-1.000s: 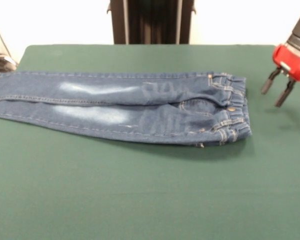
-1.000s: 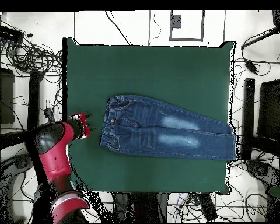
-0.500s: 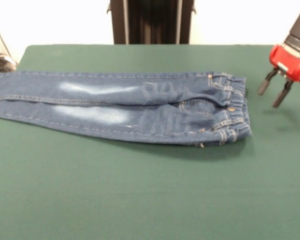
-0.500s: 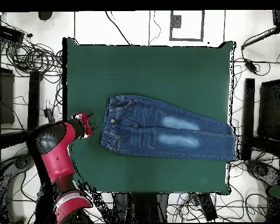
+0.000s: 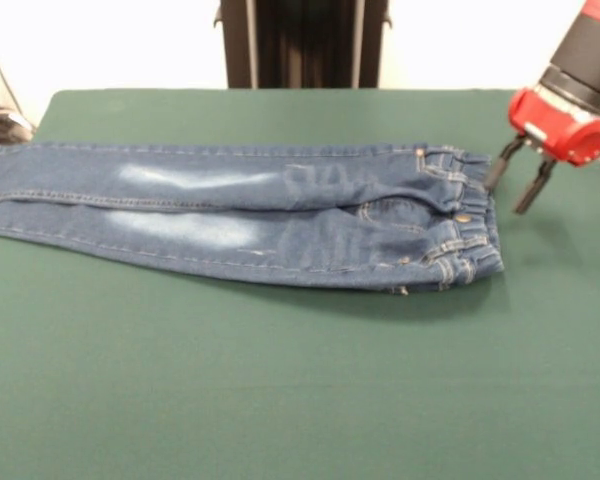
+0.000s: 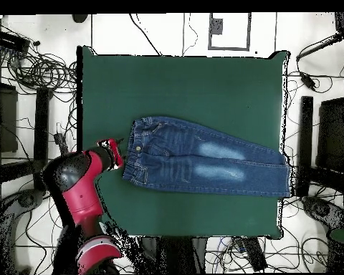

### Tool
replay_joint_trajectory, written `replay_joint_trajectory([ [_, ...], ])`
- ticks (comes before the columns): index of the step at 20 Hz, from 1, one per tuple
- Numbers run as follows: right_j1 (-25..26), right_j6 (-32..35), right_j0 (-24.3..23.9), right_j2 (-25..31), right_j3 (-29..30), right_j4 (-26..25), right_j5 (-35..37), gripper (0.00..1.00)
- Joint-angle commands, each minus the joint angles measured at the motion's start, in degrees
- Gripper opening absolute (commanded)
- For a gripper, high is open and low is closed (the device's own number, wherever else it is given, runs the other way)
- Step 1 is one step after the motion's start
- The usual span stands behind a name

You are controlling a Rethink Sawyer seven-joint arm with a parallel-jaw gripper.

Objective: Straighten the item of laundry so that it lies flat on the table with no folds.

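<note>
On the table, mid-width, toward the far half in the front view:
Laundry item: the jeans lie on the table, legs running left, waistband at the right; in the overhead view the waistband points left and the legs run right.
Lay of the cloth: both legs side by side and touching, mostly flat; light creases near the crotch and puckering along the waistband.
Gripper: the gripper hangs just right of the waistband, over bare table, its two dark fingers spread apart with nothing between them.
Front view only: the fingers show as thin, straight black prongs below a red collar; the brass button and orange stitching are legible; the hems reach the table's left edge.
Overhead view only: the red and black arm shows in full, reaching in from the lower left; cables lie coiled on the floor around the table.
Materials: blue denim, whitish faded thigh patches, gathered elastic waist; tabletop a matte dark green felt-like sheet, rectangular.
</note>
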Motion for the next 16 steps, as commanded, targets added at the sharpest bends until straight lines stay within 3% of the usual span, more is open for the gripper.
replay_joint_trajectory([
  [1, 1.81, -15.64, -2.89, -3.02, 5.02, -3.35, 4.16, 1.0],
  [7, 9.24, -8.4, -4.04, -5.26, 2.27, -11.59, 6.33, 1.0],
  [10, 11.27, -7.52, -3.95, -5.7, 1.25, -12.32, 6.03, 1.0],
  [14, 11.94, -10.01, -4.34, -5.32, 1.58, -9.62, 5.99, 1.0],
  [16, 14.52, -7.8, -5.04, -6.24, 0.17, -12.97, 7.21, 1.0],
])
